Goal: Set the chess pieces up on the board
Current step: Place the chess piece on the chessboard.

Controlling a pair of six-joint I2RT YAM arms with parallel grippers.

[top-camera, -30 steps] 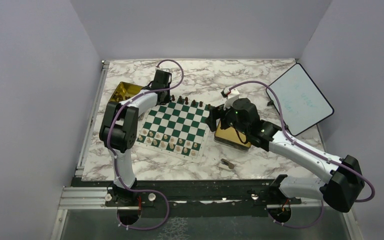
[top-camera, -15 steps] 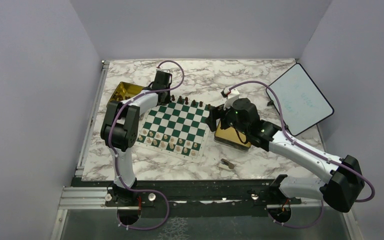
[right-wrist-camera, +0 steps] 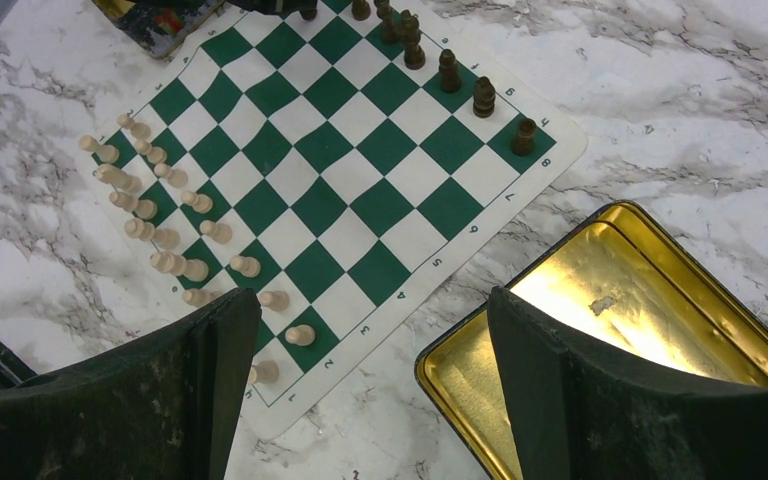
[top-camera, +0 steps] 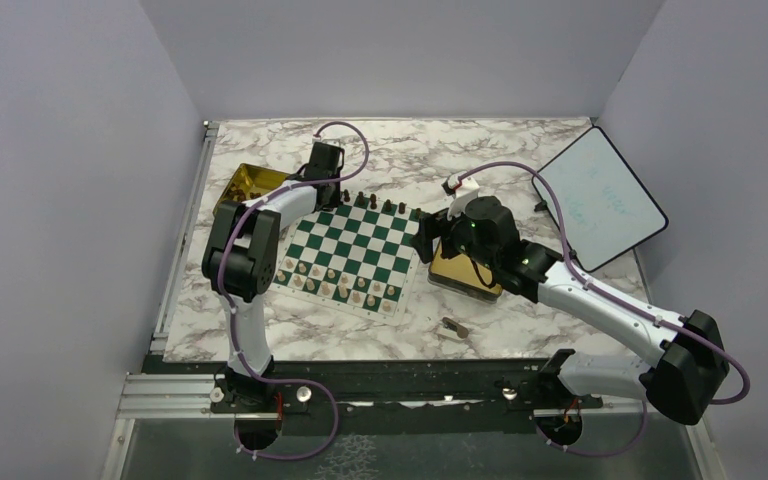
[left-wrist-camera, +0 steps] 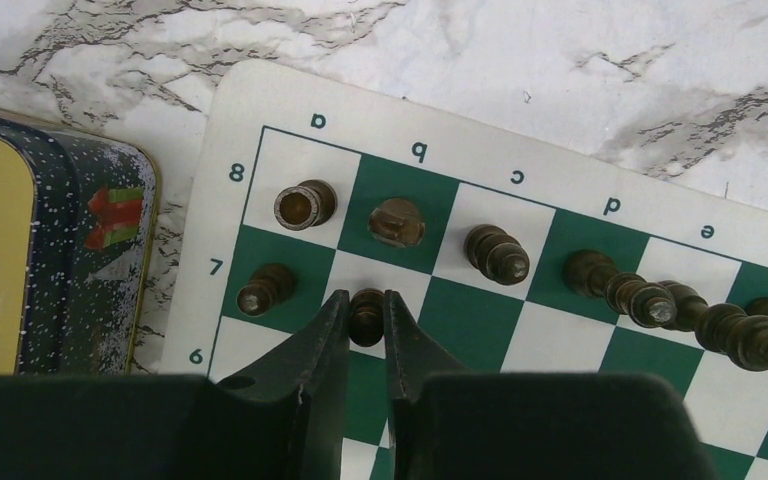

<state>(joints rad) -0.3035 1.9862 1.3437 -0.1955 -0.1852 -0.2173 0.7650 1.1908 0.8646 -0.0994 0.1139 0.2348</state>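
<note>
I have 1 marble table [top-camera: 520,160] on my screens. On it, 1 board [top-camera: 350,255] lies in the middle, turned slightly, and 1 black-rimmed white tablet [top-camera: 600,200] sits tilted at the far right. I count 2 gold tins. The left tin [top-camera: 250,182] is just beside the board's far left corner. The right tin [right-wrist-camera: 610,300] shows its gold inside and is just beside the board's right edge.

Both of my 2 arms are over the table. The left gripper [left-wrist-camera: 365,298] is at the board's far left corner, clenched on 1 dark pawn [left-wrist-camera: 365,318] that stands on b7 with a finger against each side of it. The right gripper [right-wrist-camera: 370,295] hangs released with its jaws spread wide, above the board's right edge and the right tin.

The pale pieces [right-wrist-camera: 195,270] stand in 2 rows along the near edge. I count 8 in the inner row. The outer row runs partly behind a finger, so I cannot count it.

The dark pieces [left-wrist-camera: 497,255] line the far edge. Squares a8, b8 and c8 hold 1 each, and the ones further right overlap too much to count. Rank 7 holds 2 pawns, 1 on a7 and the gripped 1 beside it.

1 dark clip-like object lies on the marble, near of the right tin and apart from the board.
</note>
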